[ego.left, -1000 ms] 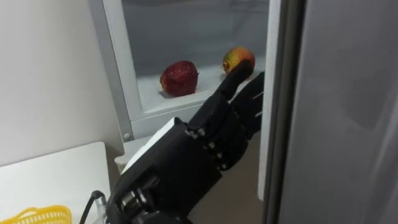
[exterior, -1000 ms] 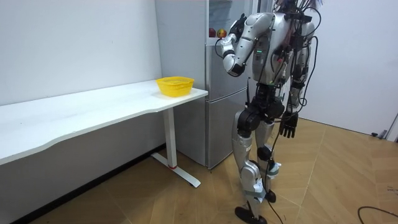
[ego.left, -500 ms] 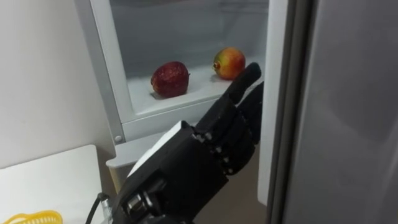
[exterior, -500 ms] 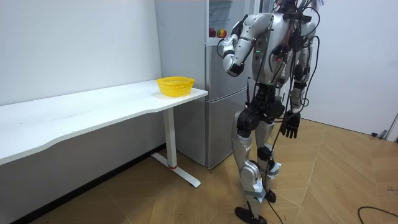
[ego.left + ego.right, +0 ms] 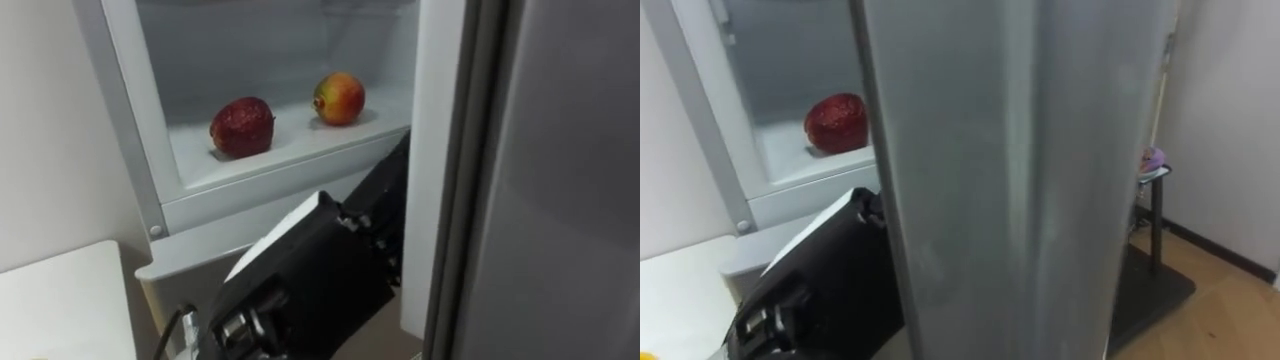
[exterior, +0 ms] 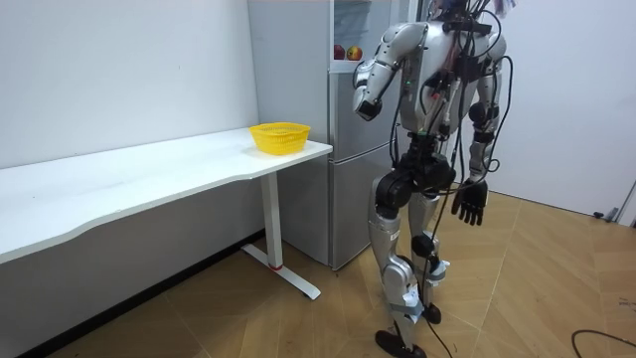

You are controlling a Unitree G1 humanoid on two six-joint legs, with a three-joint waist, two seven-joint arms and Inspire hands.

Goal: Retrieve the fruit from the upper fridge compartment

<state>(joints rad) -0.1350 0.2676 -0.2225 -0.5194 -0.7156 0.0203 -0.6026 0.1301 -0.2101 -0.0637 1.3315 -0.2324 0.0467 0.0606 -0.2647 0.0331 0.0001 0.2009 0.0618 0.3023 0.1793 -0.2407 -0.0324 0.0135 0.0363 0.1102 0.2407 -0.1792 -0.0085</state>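
The upper fridge compartment stands open. On its white shelf lie a dark red fruit on the left and a red-yellow apple further back on the right. My left hand is raised below and in front of the shelf. Its fingers are straight and point up along the door's inner edge, clear of both fruits. The right eye view has the dark red fruit and the left hand. My right hand hangs by my side, fingers relaxed and empty.
The grey fridge door stands close on my right and blocks that side. A white table runs along the wall at my left, with a yellow basket at its end by the fridge. I stand on a wood floor facing the fridge.
The eye view has shifted, so the fruits now sit further left. My left hand has moved right in the view, its fingers now by the door edge. The right arm swung out slightly.
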